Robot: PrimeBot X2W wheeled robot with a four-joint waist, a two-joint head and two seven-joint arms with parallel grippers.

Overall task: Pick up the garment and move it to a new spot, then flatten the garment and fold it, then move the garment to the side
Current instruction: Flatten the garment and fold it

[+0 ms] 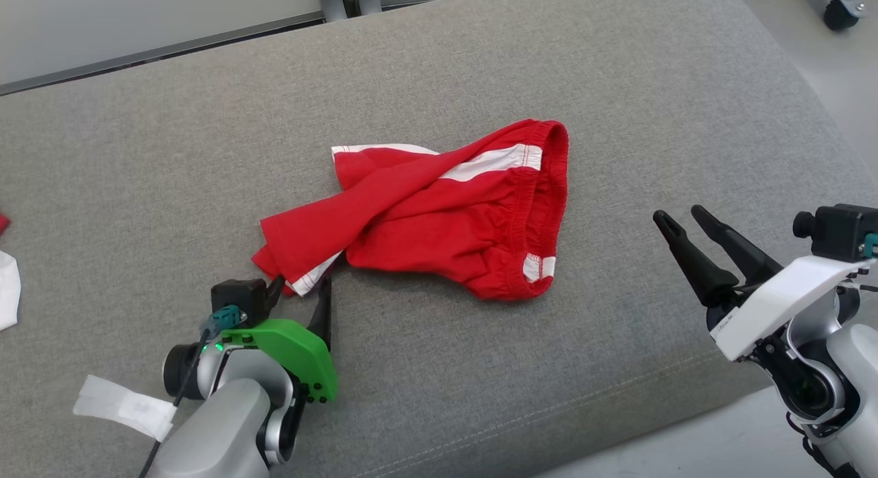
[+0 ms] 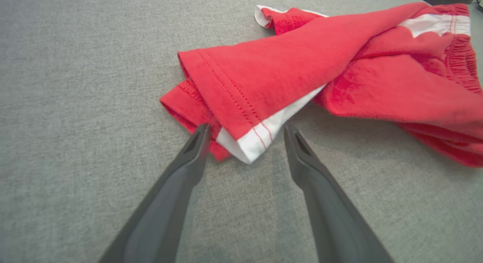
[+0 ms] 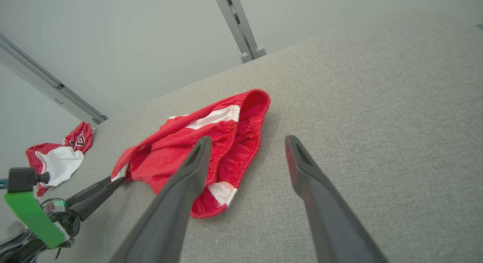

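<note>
Garment [image 1: 439, 210]: red shorts w/ white trim, crumpled, centre of grey cushion [image 1: 617, 87]. Waistband at its 3 o'clock end, leg hem at 7. L gripper [image 1: 302, 287] at garment's 7 o'clock, jaws wide, hem corner between the tips, not clamped. R gripper [image 1: 680, 216] at 3 o'clock, well apart from garment, jaws wide, holding nothing. Red-white cloth [image 3: 56, 157] at far 9 o'clock.
</note>
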